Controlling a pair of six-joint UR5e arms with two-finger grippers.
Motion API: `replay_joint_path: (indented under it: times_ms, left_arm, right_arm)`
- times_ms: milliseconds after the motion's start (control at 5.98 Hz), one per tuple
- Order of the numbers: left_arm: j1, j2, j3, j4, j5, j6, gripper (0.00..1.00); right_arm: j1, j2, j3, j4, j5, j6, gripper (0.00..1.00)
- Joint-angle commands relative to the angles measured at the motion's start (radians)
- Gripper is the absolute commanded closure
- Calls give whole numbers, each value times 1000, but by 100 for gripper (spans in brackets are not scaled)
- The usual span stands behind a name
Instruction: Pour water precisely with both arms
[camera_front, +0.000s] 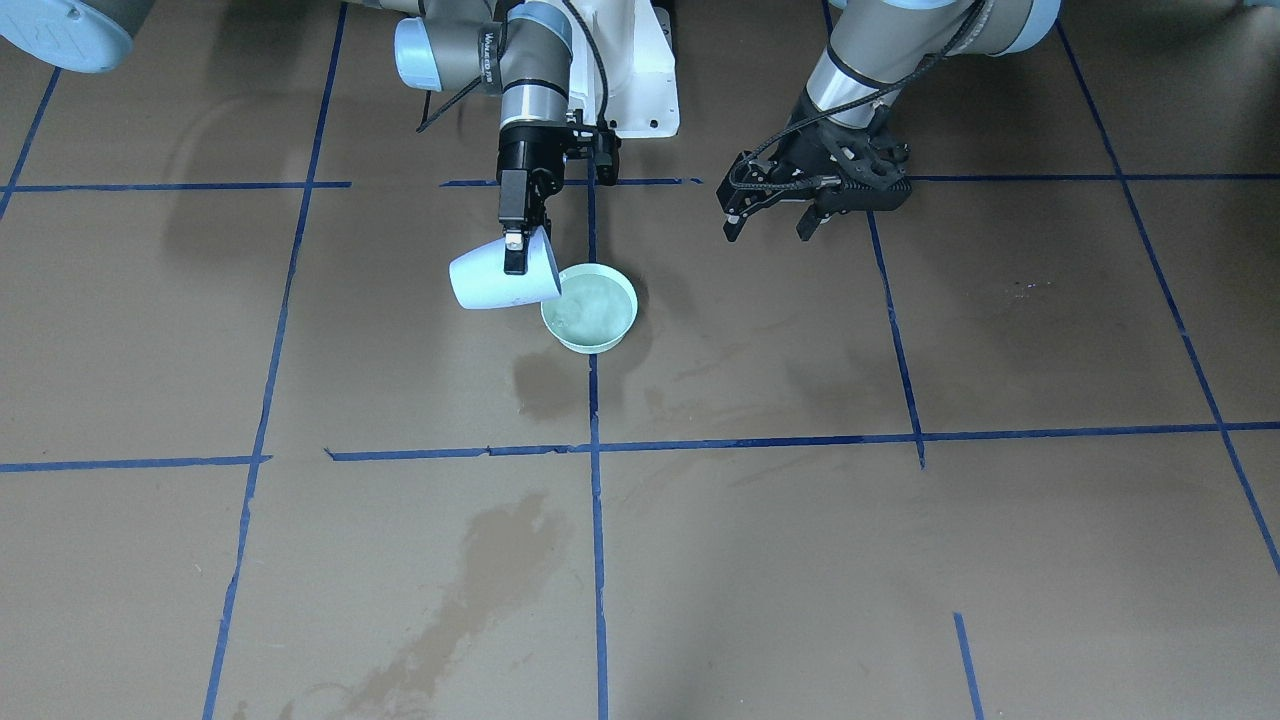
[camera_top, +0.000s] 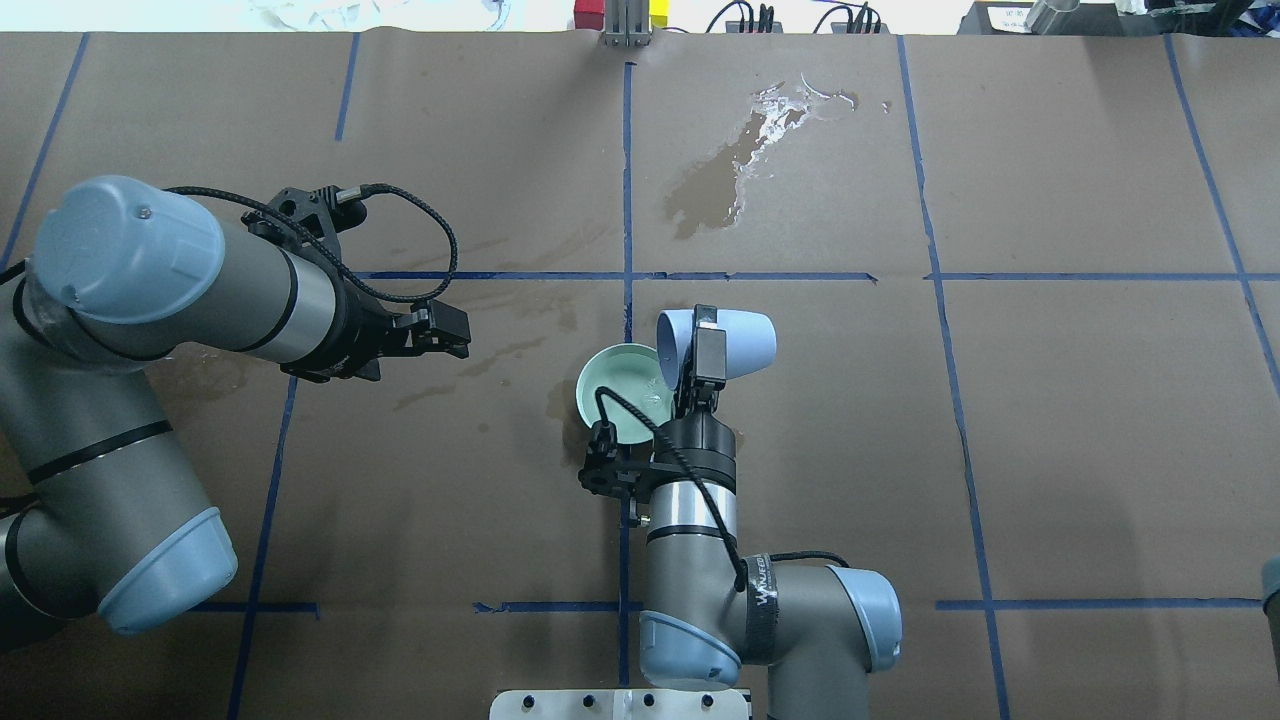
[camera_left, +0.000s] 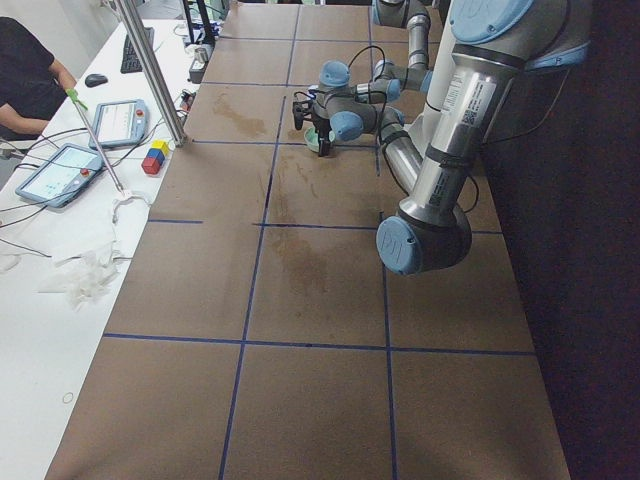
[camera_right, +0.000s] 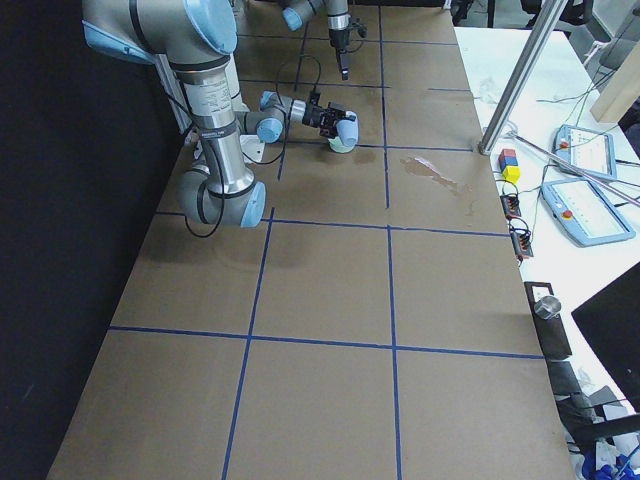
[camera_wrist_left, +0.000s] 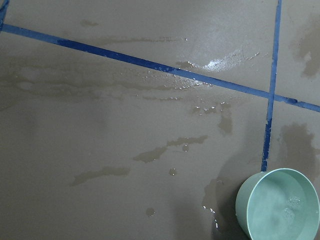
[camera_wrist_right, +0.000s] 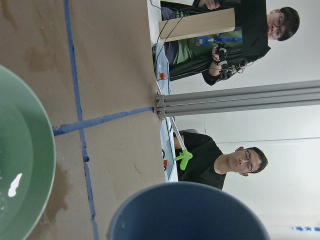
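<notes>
The pour is judged under way: a pale-blue plastic cup (camera_front: 485, 285) clenched in the right gripper (camera_front: 517, 255) is tipped over a mint-green round bowl (camera_front: 587, 347), the left gripper (camera_front: 767, 230) released; levelling is called for next

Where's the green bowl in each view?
Front-facing: bowl just above centre.
Overhead: bowl centre, left of cup.
Exterior left: bowl upper middle, small.
Exterior right: bowl upper middle, small.
Left wrist: bowl bottom right corner.
Right wrist: bowl left edge.
Landmark: blue tape line meeting it.
</notes>
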Motion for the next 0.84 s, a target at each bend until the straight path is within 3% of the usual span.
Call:
replay_joint_path:
  times_ms: [0, 335, 669]
  left_arm:
    - [0, 0, -1, 0, 0, -2, 0]
    - [2, -3, -4, 0, 0, -2, 0]
    - [2, -5, -6, 0, 2, -2, 0]
  right_arm:
    - [6, -12, 1, 189, 93, 255, 94]
    - [12, -53, 40, 219, 174, 575, 100]
    - [21, -220, 200, 219, 207, 778, 100]
